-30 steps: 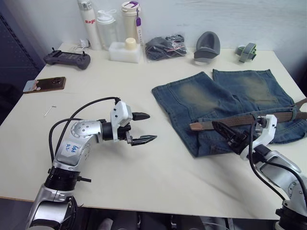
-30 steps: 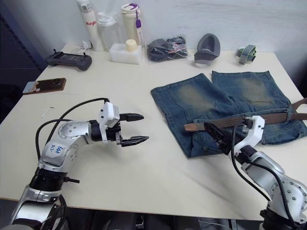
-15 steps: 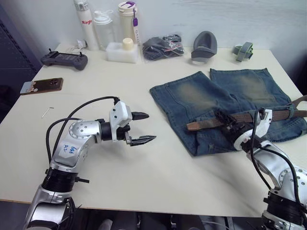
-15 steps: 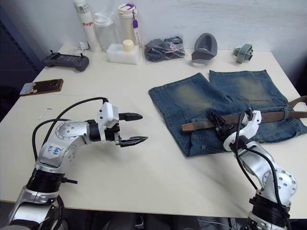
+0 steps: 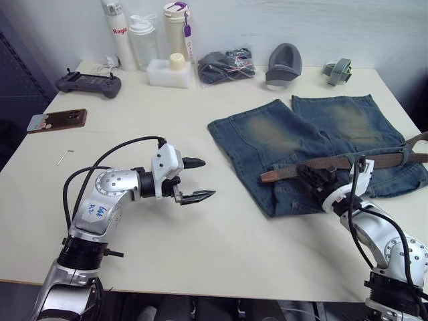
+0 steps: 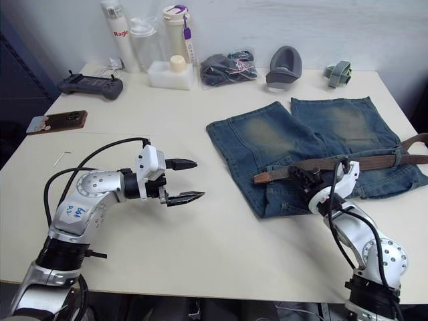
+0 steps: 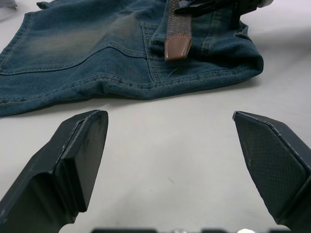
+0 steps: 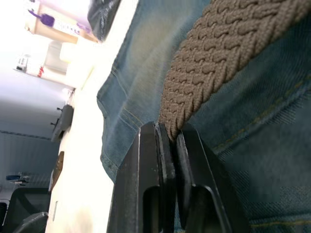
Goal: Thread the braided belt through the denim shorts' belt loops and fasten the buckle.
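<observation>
Since a second ago the right gripper (image 5: 314, 175) has shifted only slightly at the waistband of the denim shorts (image 5: 314, 137), where its two black fingers (image 8: 160, 160) are now clenched on the braided belt (image 5: 374, 161); the left gripper (image 5: 198, 178) has stayed put, fingers spread with nothing between them, hovering over bare table (image 5: 221, 247) well left of the shorts.

Largest of the task's things, the shorts lie flat, faded blue with paler worn patches on both wide legs, which point away from the robot. Across them runs the belt, a narrow brown weave with a tan leather tip (image 7: 177, 47) resting on the denim at the shorts' left side.

Open tabletop spreads left of and nearer than the shorts. Their right side lies close to the table's right edge, where the belt runs out of frame.

Belt loops and buckle cannot be made out.
</observation>
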